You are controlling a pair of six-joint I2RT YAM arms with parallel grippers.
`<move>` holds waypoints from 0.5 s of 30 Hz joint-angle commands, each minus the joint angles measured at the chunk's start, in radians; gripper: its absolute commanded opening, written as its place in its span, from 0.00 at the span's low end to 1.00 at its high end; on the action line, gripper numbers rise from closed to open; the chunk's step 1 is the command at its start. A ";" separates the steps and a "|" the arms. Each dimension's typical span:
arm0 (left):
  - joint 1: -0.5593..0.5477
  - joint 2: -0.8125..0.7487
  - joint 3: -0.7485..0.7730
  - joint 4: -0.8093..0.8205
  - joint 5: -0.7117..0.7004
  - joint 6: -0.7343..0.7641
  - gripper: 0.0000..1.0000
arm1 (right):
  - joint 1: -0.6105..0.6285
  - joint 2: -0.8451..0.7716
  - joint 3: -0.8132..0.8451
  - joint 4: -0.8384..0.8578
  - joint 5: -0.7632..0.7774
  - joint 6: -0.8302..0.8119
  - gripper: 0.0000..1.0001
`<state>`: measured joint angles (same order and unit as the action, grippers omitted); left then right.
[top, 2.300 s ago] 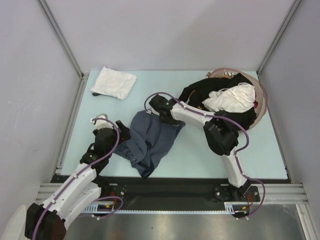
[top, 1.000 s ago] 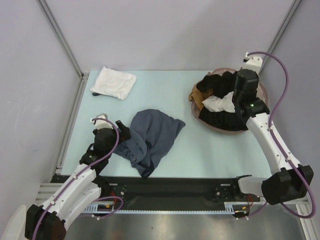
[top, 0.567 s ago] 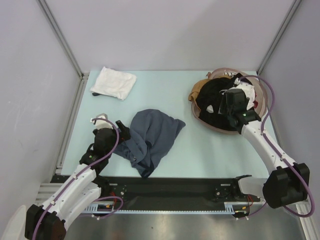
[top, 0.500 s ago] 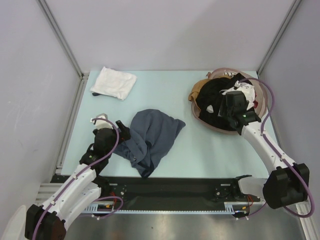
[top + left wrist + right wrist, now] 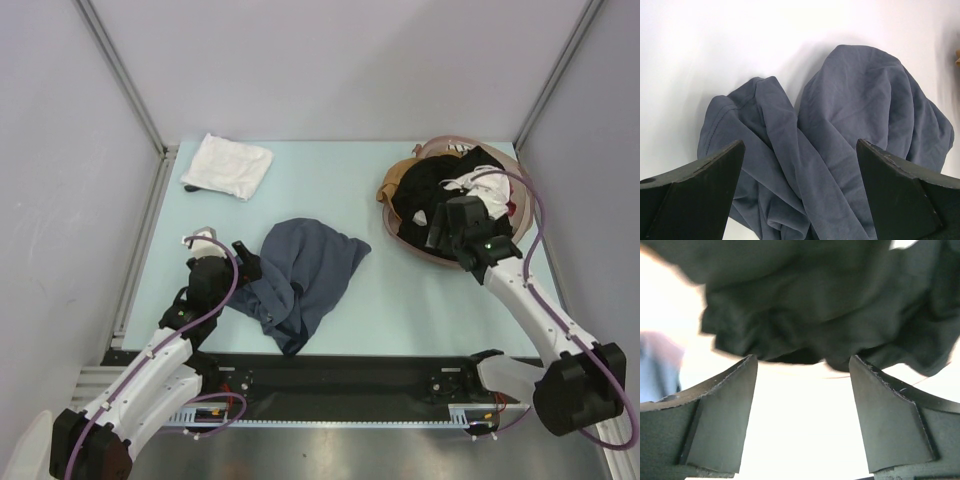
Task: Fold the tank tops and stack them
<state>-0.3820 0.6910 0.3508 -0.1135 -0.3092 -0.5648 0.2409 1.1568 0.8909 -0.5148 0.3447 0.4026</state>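
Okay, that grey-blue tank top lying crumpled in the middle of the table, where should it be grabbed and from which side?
Probably the stitched edge on the tank top, nearest the open left gripper, coming in from the left. That edge lies exposed on the table, while the middle is bunched in thick folds.

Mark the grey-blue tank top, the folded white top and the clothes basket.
grey-blue tank top (image 5: 305, 270): top external view, middle of the crumpled cloth.
folded white top (image 5: 228, 165): top external view, centre of the folded cloth.
clothes basket (image 5: 436, 146): top external view, far rim.
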 commanded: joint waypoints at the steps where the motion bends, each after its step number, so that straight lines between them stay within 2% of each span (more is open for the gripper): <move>1: -0.006 -0.007 0.016 0.041 0.013 0.026 1.00 | 0.127 -0.058 0.023 -0.027 0.001 -0.077 0.79; 2: -0.006 -0.008 0.017 0.043 0.015 0.026 1.00 | 0.147 -0.090 0.014 -0.010 -0.028 -0.152 0.78; 3: -0.006 -0.008 0.016 0.043 0.016 0.025 1.00 | 0.156 -0.110 -0.019 0.018 -0.147 -0.180 0.79; 6: -0.006 -0.010 0.014 0.046 0.019 0.028 1.00 | 0.176 -0.140 -0.059 0.123 -0.274 -0.244 0.88; 11: -0.006 -0.013 0.013 0.043 0.018 0.025 1.00 | 0.196 -0.008 0.000 0.157 -0.182 -0.349 0.82; 15: -0.006 -0.015 0.010 0.048 0.018 0.029 1.00 | 0.212 0.093 0.045 0.162 -0.251 -0.456 0.79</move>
<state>-0.3820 0.6903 0.3508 -0.1123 -0.3016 -0.5564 0.4374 1.2076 0.8726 -0.3943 0.1455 0.0734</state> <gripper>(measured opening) 0.996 0.798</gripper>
